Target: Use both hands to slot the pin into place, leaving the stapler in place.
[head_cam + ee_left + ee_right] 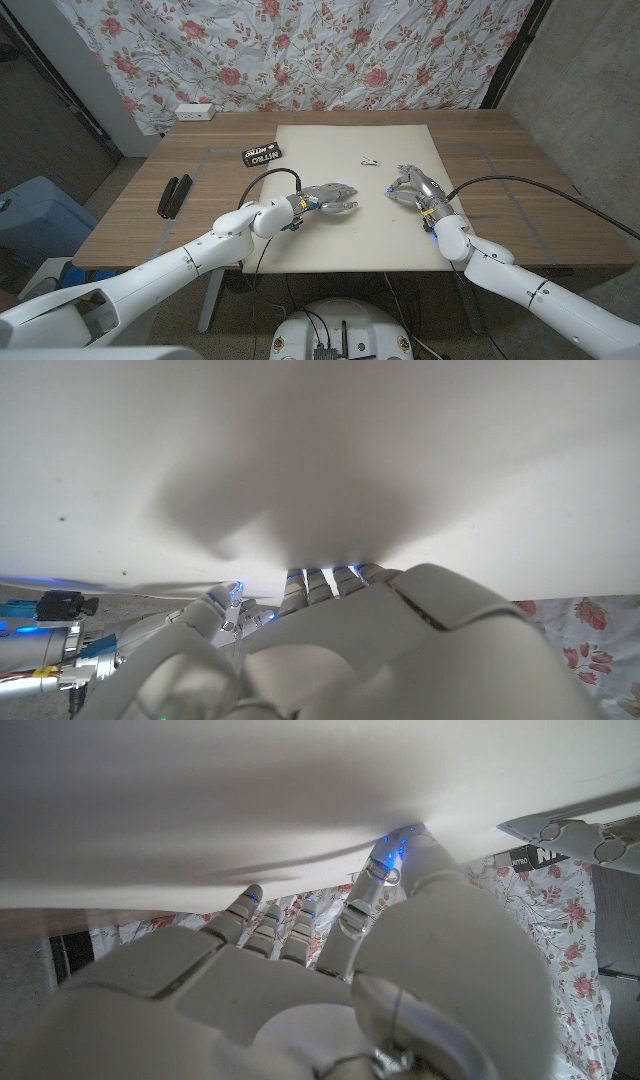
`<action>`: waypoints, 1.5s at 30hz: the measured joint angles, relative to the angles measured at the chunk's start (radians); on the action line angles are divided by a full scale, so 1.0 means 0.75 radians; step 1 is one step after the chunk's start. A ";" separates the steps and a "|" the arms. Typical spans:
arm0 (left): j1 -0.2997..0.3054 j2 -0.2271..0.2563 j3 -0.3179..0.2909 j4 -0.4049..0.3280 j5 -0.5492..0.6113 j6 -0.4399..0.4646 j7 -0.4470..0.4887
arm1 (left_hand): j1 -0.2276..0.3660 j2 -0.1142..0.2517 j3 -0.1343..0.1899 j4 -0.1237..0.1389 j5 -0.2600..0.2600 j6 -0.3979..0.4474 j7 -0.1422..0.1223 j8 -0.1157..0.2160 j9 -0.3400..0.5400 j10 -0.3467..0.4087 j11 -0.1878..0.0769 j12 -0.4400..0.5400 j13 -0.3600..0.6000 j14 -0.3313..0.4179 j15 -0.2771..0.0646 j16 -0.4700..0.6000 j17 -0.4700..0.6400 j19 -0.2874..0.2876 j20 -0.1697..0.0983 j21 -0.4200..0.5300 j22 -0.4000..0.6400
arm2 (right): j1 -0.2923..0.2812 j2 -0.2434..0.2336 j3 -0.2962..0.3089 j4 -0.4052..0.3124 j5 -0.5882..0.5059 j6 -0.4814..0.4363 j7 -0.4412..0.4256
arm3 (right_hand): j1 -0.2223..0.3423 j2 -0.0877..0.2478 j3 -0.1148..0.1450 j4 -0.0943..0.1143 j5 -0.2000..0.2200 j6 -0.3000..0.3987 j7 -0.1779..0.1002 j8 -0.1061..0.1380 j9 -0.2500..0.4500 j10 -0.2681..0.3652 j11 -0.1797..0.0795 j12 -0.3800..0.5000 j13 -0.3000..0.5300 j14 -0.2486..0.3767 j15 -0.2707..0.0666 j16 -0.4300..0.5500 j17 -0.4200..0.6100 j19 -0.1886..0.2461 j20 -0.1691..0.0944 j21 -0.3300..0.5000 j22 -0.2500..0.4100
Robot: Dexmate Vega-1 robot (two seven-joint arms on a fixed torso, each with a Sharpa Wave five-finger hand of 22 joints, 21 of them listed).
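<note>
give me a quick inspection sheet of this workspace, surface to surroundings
surface: wooden table with a cream mat over its middle
job's things: black stapler on the bare wood at the robot's left, off the mat; small pale pin on the mat's far part, apart from both hands
clutter: black box lettered NITRO at the mat's far left corner; white power strip at the far edge
hands: left hand and right hand over the mat, facing each other, holding nothing that shows
cables: black cables run along both forearms
surroundings: floral cloth behind the table; blue bin on the floor
</note>
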 measured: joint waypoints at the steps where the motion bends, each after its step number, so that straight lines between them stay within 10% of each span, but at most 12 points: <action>1: 0.000 0.000 0.000 0.000 0.001 0.002 0.000 | 0.000 0.000 0.000 0.000 0.000 0.000 0.000 0.000 0.000 0.000 0.000 0.000 0.000 0.000 0.000 -0.001 -0.002 0.000 0.000 0.000 0.000 | -0.001 -0.001 0.000 0.000 0.000 0.000 0.000 | 0.000 0.000 0.000 0.000 0.000 0.000 0.000 0.000 0.000 0.000 0.000 0.000 0.000 0.000 0.000 0.000 0.000 0.000 0.000 0.000 0.000; 45: 0.013 0.030 -0.022 -0.017 0.013 0.013 -0.003 | 0.014 0.000 0.032 -0.009 0.011 0.020 0.005 0.001 0.000 0.018 -0.002 0.001 0.000 0.003 0.003 -0.005 -0.004 0.003 0.002 -0.001 0.002 | 0.002 -0.036 -0.010 -0.012 -0.012 -0.002 0.039 | 0.007 -0.017 0.007 0.004 0.000 -0.090 -0.035 -0.078 0.023 -0.070 0.022 -0.005 0.004 0.002 0.012 0.000 0.004 0.074 0.041 0.010 0.000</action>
